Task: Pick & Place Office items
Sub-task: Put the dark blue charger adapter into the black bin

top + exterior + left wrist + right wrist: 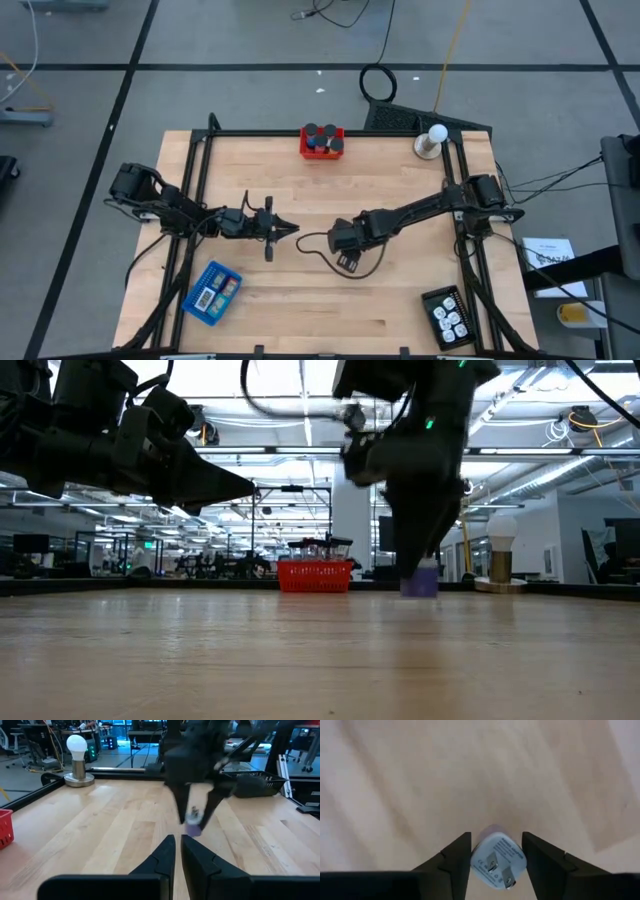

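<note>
A small purple plug-in charger (496,856) is held above the wooden table with its two metal prongs pointing up. It also shows in the low view (420,582) and the left wrist view (194,827). My right gripper (496,845) is closed on it and reaches down near the table's middle (349,264), one finger close on each side. My left gripper (178,851) is shut and empty. It hovers above the table to the left of the charger (285,229), pointing toward it. My right gripper holds the purple charger from above, fingers pointing down, one on each side of its body (476,851). The fingers touch it. The charger's base is off the table.
A red tray (322,143) with black cylinders sits at the far edge, and a white ball on a round stand (433,141) is to its right. A blue tray (211,291) with small pieces lies near left. A black tray (447,316) with white pieces lies near right.
</note>
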Available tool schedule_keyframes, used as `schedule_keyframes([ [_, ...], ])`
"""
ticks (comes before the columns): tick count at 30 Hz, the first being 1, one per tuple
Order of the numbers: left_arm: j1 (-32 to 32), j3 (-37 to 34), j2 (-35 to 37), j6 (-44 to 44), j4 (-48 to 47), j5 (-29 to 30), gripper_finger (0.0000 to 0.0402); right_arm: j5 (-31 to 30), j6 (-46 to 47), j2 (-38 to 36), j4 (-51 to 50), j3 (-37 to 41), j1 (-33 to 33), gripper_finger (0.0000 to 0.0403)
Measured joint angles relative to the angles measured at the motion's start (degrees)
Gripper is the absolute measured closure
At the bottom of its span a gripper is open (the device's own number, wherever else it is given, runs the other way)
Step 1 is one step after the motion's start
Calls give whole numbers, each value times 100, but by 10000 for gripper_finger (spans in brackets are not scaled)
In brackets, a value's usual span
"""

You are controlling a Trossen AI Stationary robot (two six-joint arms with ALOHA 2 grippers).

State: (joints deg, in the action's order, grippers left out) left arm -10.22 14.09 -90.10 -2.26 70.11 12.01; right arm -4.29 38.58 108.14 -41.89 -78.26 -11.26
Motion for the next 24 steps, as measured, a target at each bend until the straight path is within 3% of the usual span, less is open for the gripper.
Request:
schedule_keyframes([
  [9,2,0,-1,-2,-2,0,364,-28,965,-849,-746,-2,-718,255],
  [17,0,0,-1,-62,-4,1,364,-323,2337,-1417,-1530,-2,-1777,255],
  [24,0,0,-1,-110,-3,2,364,-170,3639,-1720,-1786,-7,-2757,250],
])
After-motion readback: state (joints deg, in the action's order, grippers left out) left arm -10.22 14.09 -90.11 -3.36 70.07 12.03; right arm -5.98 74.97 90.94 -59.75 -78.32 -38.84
